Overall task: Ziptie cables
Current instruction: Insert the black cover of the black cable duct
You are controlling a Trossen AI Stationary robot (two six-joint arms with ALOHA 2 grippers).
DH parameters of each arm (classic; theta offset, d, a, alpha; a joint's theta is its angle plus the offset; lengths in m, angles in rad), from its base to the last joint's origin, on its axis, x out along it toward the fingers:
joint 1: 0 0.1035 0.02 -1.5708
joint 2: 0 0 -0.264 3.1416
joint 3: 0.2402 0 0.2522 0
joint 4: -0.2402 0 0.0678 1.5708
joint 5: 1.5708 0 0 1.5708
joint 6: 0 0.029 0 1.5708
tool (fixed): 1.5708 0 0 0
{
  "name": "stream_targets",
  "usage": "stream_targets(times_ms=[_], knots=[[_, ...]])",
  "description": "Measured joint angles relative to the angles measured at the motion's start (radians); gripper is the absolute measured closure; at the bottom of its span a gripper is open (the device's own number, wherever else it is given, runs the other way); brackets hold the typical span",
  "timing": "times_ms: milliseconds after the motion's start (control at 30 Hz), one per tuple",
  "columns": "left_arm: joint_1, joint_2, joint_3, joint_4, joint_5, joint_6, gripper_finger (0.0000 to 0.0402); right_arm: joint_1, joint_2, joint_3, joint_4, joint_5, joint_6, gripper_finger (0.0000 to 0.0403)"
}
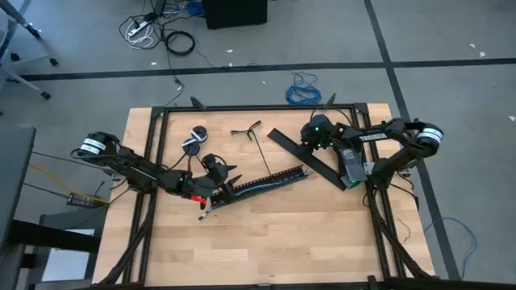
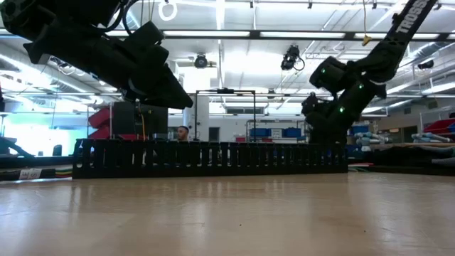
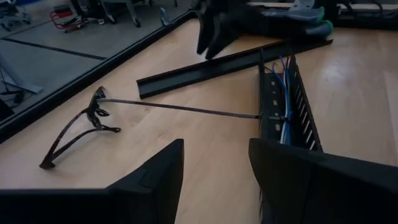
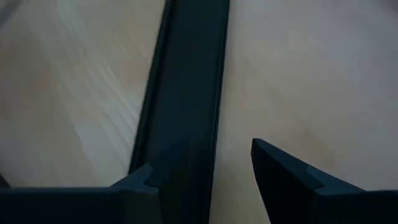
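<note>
White "TROSSEN" lettering on the right arm [image 2: 412,18]. Smooth pale wooden table [image 1: 266,234]. Long black slotted plastic channel [image 1: 270,182] mid-table, blue and pale cables [image 3: 283,99] inside. Thin black zipties [image 3: 74,134] beside it. Flat black strip [image 4: 186,81] between parted right gripper [image 4: 205,162] fingers, ungrasped. Left gripper [image 3: 214,165] parted, empty, over the channel's end.

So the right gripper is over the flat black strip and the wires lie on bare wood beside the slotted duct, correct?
No: the left wrist view shows the wires inside the slotted duct, not beside it. The right gripper is over the flat black strip, as said.
</note>
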Motion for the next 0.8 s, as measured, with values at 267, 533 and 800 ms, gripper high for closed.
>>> stream_targets(times_ms=[267,533,800], knots=[[0.0,0.0,0.0,-0.014,0.011,-0.004,0.0225,0.003,0.091,0.002,0.047,0.001,0.005,0.026],[0.0,0.0,0.0,-0.013,0.014,-0.004,0.0225,0.047,0.107,0.004,0.048,0.005,-0.025,0.0391],[0.001,-0.003,0.0,-0.008,-0.053,-0.08,0.0225,0.083,0.033,0.009,0.046,0.087,-0.106,0.0401]])
